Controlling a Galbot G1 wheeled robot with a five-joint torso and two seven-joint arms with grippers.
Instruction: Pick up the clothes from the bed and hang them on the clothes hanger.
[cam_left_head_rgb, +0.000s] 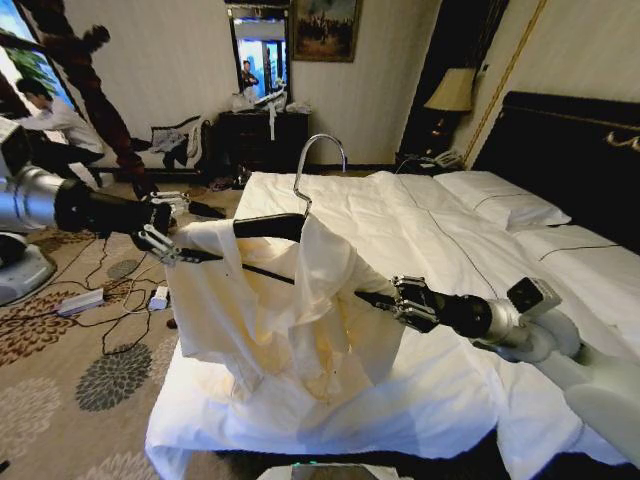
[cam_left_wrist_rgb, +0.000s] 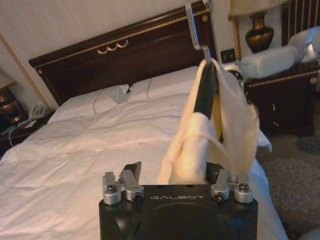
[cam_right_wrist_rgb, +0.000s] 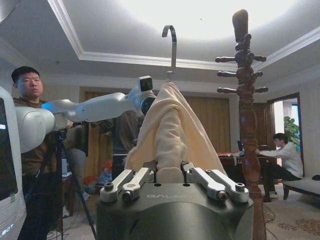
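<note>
The cream clothes (cam_left_head_rgb: 270, 310) hang draped over the clothes hanger (cam_left_head_rgb: 268, 226), held up above the foot of the bed (cam_left_head_rgb: 450, 240). Its silver hook (cam_left_head_rgb: 318, 150) points upward. My left gripper (cam_left_head_rgb: 165, 245) is closing on the left shoulder of the clothes, its fingers (cam_left_wrist_rgb: 131, 172) still apart. My right gripper (cam_left_head_rgb: 392, 297) is shut on the hanger's dark right arm tip. In the left wrist view the clothes (cam_left_wrist_rgb: 220, 130) fold around the dark hanger arm (cam_left_wrist_rgb: 205, 90). In the right wrist view the clothes (cam_right_wrist_rgb: 170, 135) rise from my right gripper (cam_right_wrist_rgb: 170, 172) up to the hook (cam_right_wrist_rgb: 172, 45).
A tall turned-wood coat stand (cam_right_wrist_rgb: 245, 100) rises beside the held garment. Cables and a power strip (cam_left_head_rgb: 80, 300) lie on the patterned carpet to the bed's left. A dark dresser with a mirror (cam_left_head_rgb: 262, 130) stands at the far wall. A lamp (cam_left_head_rgb: 452, 90) sits by the headboard.
</note>
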